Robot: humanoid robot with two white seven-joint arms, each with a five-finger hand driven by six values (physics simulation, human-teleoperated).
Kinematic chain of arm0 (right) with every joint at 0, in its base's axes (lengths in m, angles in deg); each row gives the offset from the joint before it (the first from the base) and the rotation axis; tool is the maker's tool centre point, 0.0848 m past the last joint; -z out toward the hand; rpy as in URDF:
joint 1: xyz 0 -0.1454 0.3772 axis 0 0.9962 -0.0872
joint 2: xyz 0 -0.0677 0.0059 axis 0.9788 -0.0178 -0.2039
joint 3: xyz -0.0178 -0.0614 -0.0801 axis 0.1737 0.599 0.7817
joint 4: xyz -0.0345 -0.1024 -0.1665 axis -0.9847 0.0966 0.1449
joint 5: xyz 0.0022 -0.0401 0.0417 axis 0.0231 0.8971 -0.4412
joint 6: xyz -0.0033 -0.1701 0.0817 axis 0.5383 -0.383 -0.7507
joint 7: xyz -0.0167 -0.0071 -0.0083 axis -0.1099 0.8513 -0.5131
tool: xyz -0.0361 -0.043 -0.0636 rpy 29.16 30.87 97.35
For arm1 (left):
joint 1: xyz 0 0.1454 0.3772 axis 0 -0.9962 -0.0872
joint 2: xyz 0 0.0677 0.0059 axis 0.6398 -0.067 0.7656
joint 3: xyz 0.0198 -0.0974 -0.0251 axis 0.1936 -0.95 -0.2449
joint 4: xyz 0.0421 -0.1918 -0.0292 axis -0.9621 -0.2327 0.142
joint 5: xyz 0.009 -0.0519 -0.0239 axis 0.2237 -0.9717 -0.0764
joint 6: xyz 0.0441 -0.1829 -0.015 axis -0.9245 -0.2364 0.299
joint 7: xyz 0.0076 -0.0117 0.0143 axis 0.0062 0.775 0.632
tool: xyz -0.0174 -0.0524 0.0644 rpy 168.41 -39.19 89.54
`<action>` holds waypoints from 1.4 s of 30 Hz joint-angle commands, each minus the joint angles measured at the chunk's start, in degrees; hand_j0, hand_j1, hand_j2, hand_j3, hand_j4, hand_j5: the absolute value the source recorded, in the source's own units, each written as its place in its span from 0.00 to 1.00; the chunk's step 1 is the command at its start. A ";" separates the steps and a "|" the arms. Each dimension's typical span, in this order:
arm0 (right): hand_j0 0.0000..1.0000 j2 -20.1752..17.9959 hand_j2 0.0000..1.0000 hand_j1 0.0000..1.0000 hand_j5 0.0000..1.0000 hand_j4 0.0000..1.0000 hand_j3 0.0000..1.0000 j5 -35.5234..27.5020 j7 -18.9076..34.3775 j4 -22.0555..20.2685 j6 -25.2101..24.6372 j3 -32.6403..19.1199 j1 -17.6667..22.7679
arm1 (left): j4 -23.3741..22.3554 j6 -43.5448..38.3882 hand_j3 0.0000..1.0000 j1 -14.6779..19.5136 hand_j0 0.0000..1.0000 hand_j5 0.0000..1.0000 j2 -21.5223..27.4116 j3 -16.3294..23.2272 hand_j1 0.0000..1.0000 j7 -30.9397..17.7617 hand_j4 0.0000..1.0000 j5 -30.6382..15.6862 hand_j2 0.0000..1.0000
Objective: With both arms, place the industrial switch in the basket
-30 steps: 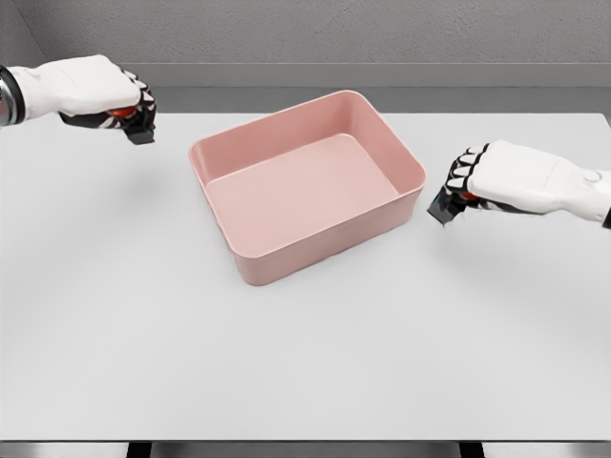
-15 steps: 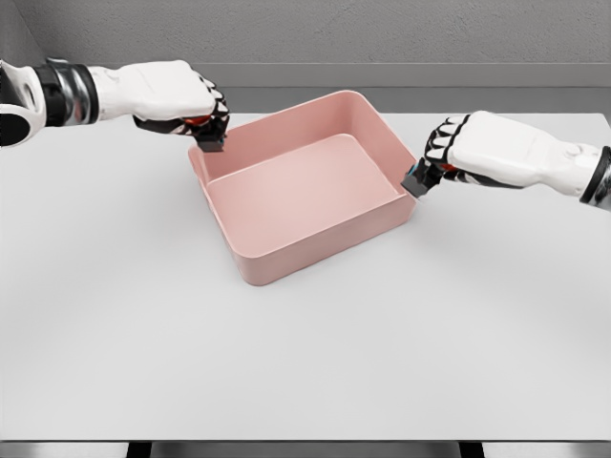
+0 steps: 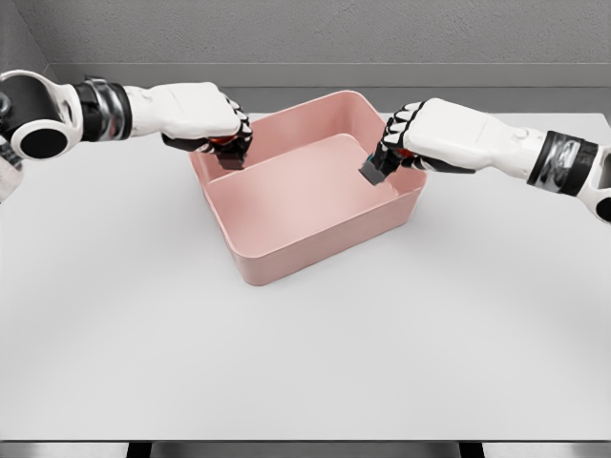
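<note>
Both arms are showing glossy white shells, the left hand (image 3: 205,119) and right hand (image 3: 420,138) wearing white backs over black-jointed fingers (red glinting at the palms), with black-and-silver banded wrists.

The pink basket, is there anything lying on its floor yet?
No. The basket floor is bare pink; each dark switch is held above it, one in the left hand, one in the right hand.

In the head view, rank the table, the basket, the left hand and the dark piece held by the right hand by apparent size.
1. table
2. basket
3. left hand
4. dark piece in the right hand, clearly smallest
</note>
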 commanded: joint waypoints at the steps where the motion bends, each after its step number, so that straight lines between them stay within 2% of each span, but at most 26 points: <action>1: 0.48 1.88 0.48 0.48 0.48 0.48 0.48 -0.34 0.54 0.72 -0.09 0.39 -0.09 | -0.71 -0.34 0.45 0.00 0.45 0.45 -0.75 0.93 0.45 0.10 0.45 0.56 0.45; 3: 0.48 2.76 0.48 0.48 0.48 0.48 0.48 0.02 0.54 1.07 -0.09 0.39 -0.26 | -1.15 -0.43 0.46 0.00 0.46 0.46 -1.37 1.63 0.46 0.10 0.46 1.00 0.46; 8: 0.48 5.75 0.48 0.48 0.48 0.48 0.48 0.37 0.54 5.47 -0.09 1.88 -3.08 | -1.15 -0.52 0.52 -0.61 0.52 0.52 -1.37 2.42 0.52 0.19 0.52 1.26 0.52; 10: 0.49 6.19 0.49 0.49 0.49 0.49 0.49 0.37 0.54 5.64 -0.09 1.97 -3.43 | -1.15 -0.52 0.59 -0.88 0.59 0.59 -1.37 2.42 0.59 0.36 0.59 1.35 0.59; 12: 0.49 6.45 0.49 0.49 0.49 0.49 0.49 0.46 0.54 5.82 -0.09 2.32 -3.43 | -1.06 -0.52 0.76 -0.88 0.76 0.76 -1.28 2.42 0.76 0.36 0.76 1.26 0.76; 13: 0.50 6.89 0.50 0.50 0.50 0.50 0.50 0.46 0.54 5.82 -0.09 2.59 -3.52 | -1.06 -0.52 0.79 -0.88 0.79 0.79 -1.28 2.42 0.79 0.45 0.79 1.26 0.79; 14: 0.57 7.06 0.57 0.57 0.57 0.57 0.57 0.46 0.54 5.82 -0.09 2.50 -3.52 | -1.06 -0.61 0.83 -0.88 0.83 0.83 -1.28 2.33 0.83 0.54 0.83 1.17 0.83; 16: 0.94 7.07 0.94 0.94 0.94 0.94 0.94 0.46 0.54 5.90 -0.09 2.50 -3.52 | -1.07 -0.61 0.90 -0.88 0.90 0.90 -1.28 2.33 0.90 0.63 0.90 1.17 0.90; 17: 1.00 7.07 1.00 1.00 1.00 1.00 1.00 0.37 0.54 5.90 -0.09 2.41 -3.52 | -1.06 -0.61 0.91 -0.88 0.91 0.91 -1.28 2.33 0.91 0.63 0.91 1.08 0.91; 21: 1.00 7.15 1.00 1.00 1.00 1.00 1.00 0.10 0.45 5.82 -0.09 2.15 -4.13 | -1.06 -0.61 0.99 -0.70 0.99 0.99 -1.11 1.98 0.99 0.71 0.99 1.00 0.99; 24: 1.00 7.15 1.00 1.00 1.00 1.00 1.00 -0.07 0.45 5.90 -0.09 2.06 -4.31 | -0.80 0.01 1.00 -0.35 1.00 1.00 -0.31 0.75 1.00 0.80 1.00 0.38 1.00; 25: 1.00 7.15 1.00 1.00 1.00 1.00 1.00 -0.16 0.45 5.90 -0.09 1.97 -4.39 | -0.71 0.27 1.00 -0.26 1.00 1.00 0.56 -0.04 1.00 0.89 1.00 -1.11 1.00; 28: 1.00 6.19 1.00 1.00 1.00 1.00 1.00 -0.25 0.45 6.17 -0.09 0.13 -3.52 | -0.80 9.05 1.00 -0.18 1.00 1.00 10.40 -3.90 1.00 1.15 1.00 -13.76 1.00; 29: 1.00 3.55 1.00 1.00 1.00 1.00 1.00 -0.25 0.45 6.08 -0.09 -1.45 -2.99 | -0.80 10.31 1.00 -0.26 1.00 1.00 15.23 -4.26 1.00 2.56 1.00 -18.59 1.00; 31: 1.00 2.15 1.00 1.00 1.00 1.00 1.00 -0.25 0.45 6.08 -0.09 -4.26 -0.18 | -1.06 10.31 1.00 -0.97 1.00 1.00 22.01 -3.82 1.00 7.39 1.00 -25.36 1.00; 33: 1.00 0.56 1.00 1.00 1.00 1.00 1.00 -0.33 0.36 6.08 -0.09 -6.64 1.67 | -1.06 10.31 1.00 -4.83 1.00 1.00 24.74 -3.56 1.00 7.66 1.00 -26.78 1.00; 37: 1.00 -0.49 1.00 1.00 1.00 1.00 1.00 -0.34 0.45 6.08 -0.09 -12.97 5.71 | -1.24 10.31 1.00 -6.59 1.00 1.00 24.91 -3.29 1.00 7.66 1.00 -27.48 1.00; 39: 1.00 -0.58 1.00 1.00 1.00 1.00 1.00 -0.34 0.45 6.17 -0.09 -15.87 8.52 | -3.26 10.31 1.00 -8.17 1.00 1.00 24.91 -3.29 1.00 7.66 1.00 -28.36 1.00; 41: 1.00 -3.04 1.00 1.00 1.00 1.00 1.00 -0.42 0.10 6.26 -0.09 -19.56 11.25 | -4.05 10.31 1.00 -9.67 1.00 1.00 24.38 -3.29 1.00 7.66 1.00 -28.18 1.00; 42: 1.00 -3.04 1.00 1.00 1.00 1.00 1.00 -0.51 0.10 7.13 -0.09 -20.61 12.30 | -3.96 10.31 1.00 -10.28 1.00 1.00 24.12 -3.12 1.00 7.66 1.00 -28.01 1.00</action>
